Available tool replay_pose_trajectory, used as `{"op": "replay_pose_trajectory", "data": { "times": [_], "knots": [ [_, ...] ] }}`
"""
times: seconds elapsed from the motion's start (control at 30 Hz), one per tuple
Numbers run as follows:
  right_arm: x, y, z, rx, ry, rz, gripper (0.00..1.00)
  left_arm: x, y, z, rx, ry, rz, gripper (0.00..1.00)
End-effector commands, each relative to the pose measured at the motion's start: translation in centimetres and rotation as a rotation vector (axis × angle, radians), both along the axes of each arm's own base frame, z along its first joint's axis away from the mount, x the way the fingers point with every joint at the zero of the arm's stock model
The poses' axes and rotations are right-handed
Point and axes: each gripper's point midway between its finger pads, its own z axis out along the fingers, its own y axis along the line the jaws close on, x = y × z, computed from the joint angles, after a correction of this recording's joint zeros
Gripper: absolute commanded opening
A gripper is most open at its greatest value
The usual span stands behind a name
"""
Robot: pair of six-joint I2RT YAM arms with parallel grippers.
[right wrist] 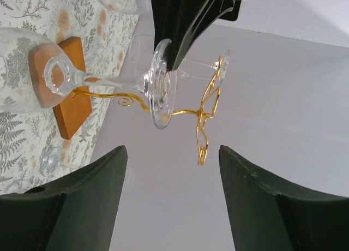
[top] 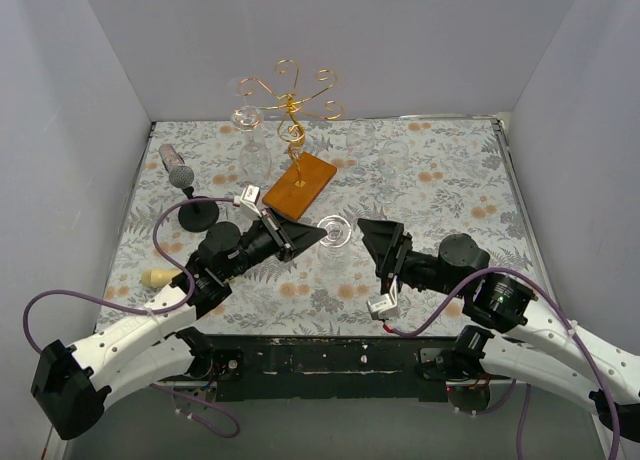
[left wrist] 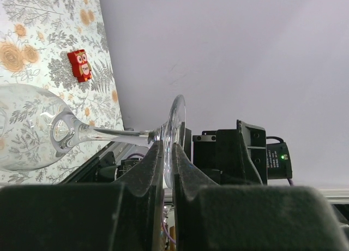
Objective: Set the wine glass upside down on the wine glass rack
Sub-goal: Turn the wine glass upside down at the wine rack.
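The clear wine glass [top: 334, 232] hangs over the front middle of the table with its foot up and its bowl toward the cloth. My left gripper [top: 318, 234] is shut on the edge of the foot. In the left wrist view the foot of the wine glass [left wrist: 175, 120] sits pinched between the pads of that gripper [left wrist: 168, 148], and the bowl stretches away left. My right gripper [top: 366, 229] stands open just right of the glass. In the right wrist view nothing lies between its jaws [right wrist: 172, 151]. The wine glass rack [top: 292, 105], gold wire on a wooden base [top: 300, 185], stands behind.
A black microphone stand [top: 192, 208] is at the left, with a cream object [top: 155, 277] near the front left. One glass [top: 245, 112] hangs on the rack's left arm and another [top: 255, 160] stands below it. More clear glasses [top: 385, 150] are at the back right. Walls enclose three sides.
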Motion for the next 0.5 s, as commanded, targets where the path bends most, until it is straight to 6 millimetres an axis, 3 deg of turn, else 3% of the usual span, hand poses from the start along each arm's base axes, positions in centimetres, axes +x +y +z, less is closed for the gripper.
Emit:
{"op": "replay_pose_trajectory", "data": {
  "times": [0.0,0.27,0.47],
  "knots": [
    [0.1,-0.7,0.8,0.033,0.043,-0.037,0.76,0.3,1.2,3.4,-0.068,0.034,0.07,0.0],
    [3.4,-2.4,0.8,0.153,0.38,-0.245,0.77,1.3,1.3,5.0,-0.026,0.008,0.091,0.0],
    [6.9,-5.0,-2.0,0.175,0.725,-0.467,0.76,2.1,1.1,8.3,0.016,-0.062,0.103,0.0]
  ]
}}
